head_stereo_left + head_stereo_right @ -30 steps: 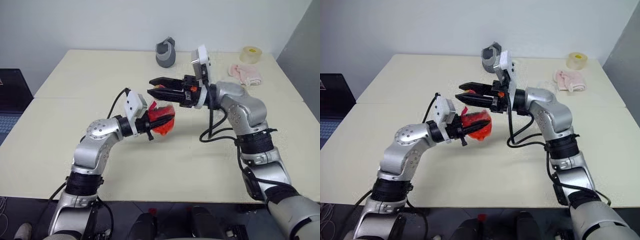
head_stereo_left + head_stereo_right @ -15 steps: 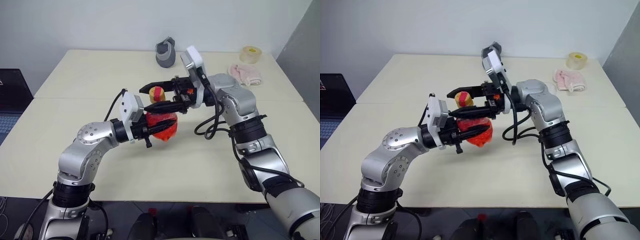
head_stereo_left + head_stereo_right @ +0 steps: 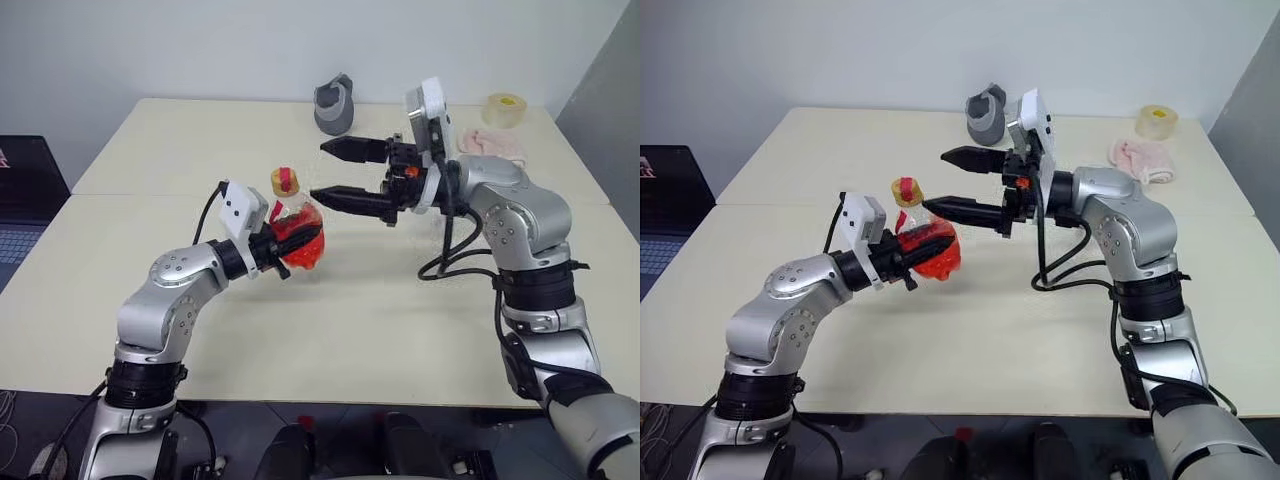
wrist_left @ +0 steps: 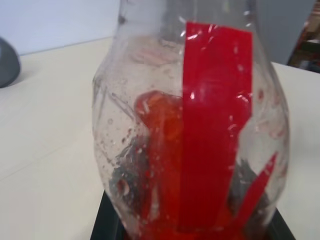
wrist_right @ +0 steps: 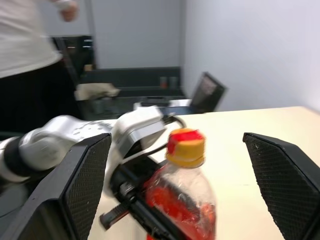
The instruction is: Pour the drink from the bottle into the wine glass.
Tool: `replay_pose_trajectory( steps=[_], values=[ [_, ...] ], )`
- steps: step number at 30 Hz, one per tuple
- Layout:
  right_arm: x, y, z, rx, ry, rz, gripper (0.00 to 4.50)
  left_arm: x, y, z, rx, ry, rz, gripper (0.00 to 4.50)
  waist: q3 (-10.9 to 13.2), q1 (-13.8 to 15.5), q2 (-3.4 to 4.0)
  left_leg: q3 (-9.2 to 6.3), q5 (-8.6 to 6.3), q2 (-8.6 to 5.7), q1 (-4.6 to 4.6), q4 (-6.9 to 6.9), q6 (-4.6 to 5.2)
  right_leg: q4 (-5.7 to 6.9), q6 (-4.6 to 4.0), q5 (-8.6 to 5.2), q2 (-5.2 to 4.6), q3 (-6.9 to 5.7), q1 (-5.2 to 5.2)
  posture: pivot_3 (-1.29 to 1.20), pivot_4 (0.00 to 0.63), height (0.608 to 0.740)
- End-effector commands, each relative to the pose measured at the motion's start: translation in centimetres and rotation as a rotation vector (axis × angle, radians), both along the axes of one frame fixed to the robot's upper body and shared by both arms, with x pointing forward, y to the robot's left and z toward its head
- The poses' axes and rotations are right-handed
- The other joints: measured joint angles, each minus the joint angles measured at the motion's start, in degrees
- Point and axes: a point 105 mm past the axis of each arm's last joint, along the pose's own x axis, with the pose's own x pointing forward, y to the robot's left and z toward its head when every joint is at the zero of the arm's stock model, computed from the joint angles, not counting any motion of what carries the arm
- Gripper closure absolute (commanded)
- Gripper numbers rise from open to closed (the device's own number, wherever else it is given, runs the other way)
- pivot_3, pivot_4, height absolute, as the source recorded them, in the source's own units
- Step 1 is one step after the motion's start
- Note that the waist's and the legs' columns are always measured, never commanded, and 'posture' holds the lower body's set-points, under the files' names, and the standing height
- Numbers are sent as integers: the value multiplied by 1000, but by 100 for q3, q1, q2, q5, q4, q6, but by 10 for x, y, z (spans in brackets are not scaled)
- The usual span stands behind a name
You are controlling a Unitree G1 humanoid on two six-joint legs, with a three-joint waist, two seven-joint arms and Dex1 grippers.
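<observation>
Since a second ago, the right tool [image 3: 338, 172] has gone from nearly shut to wide open and drawn back to the right of the bottle [image 3: 292, 232]; half a second ago its fingers bracketed the cap [image 3: 285, 180], now they stand clear of it. Over the same second the left arm has kept the bottle roughly upright, tilting it only slightly.

Left side: the left tool [image 3: 283, 251] is clamped tight on the lower body of the bottle, held above the counter [image 3: 120, 180]. The drink [image 3: 300, 240] sits in the lower part of the bottle. The cap is in place on the neck.

Right side: the right tool holds nothing, its jaws spread, pointing toward the bottle from just beside it.

Risks, as judged:
- The cap is not yet removed; a pour cannot begin until it is. A misaligned closing on the cap could twist the soft bottle in the left tool's grip.
- A hard squeeze on thin plastic could force liquid out once the cap is off.

Obscured or uncertain:
- The left wrist view gives the bottle wall and red label [image 4: 215, 125] at close range; the tool's fingers are barely discernible behind it.
- Whether the cap is loosened cannot be told.
- A person [image 5: 30, 45] stands in the background of the right wrist view, cut off by the frame.
</observation>
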Motion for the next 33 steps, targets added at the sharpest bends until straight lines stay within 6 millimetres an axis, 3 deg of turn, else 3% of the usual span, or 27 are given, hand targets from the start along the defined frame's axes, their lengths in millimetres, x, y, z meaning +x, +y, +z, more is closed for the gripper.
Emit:
replay_pose_trajectory(
  steps=[1,13,28,33],
  values=[
    [3,4,14,48,-42,-120,0,12,-7,18,-1,-105,13,3494,0,6,0,0,0,-1,0,0,0,-1,0,0,0,0,0,0,150,740],
    [15,31,0,56,-52,-210,0,24,-26,19,13,-136,-40,3494,0,-30,0,6,0,-2,-3,-1,-1,4,0,0,2,4,-9,0,150,740],
    [31,35,-8,49,-12,-260,0,22,-25,19,12,-138,-41,3496,0,-32,0,5,0,-3,-3,0,-1,7,0,0,3,4,-10,0,150,740],
    [30,35,-9,52,4,-244,1651,23,-24,19,12,-142,-35,3496,0,-32,0,5,0,-3,-3,0,-1,7,0,0,2,4,-10,0,150,740]
  ],
)
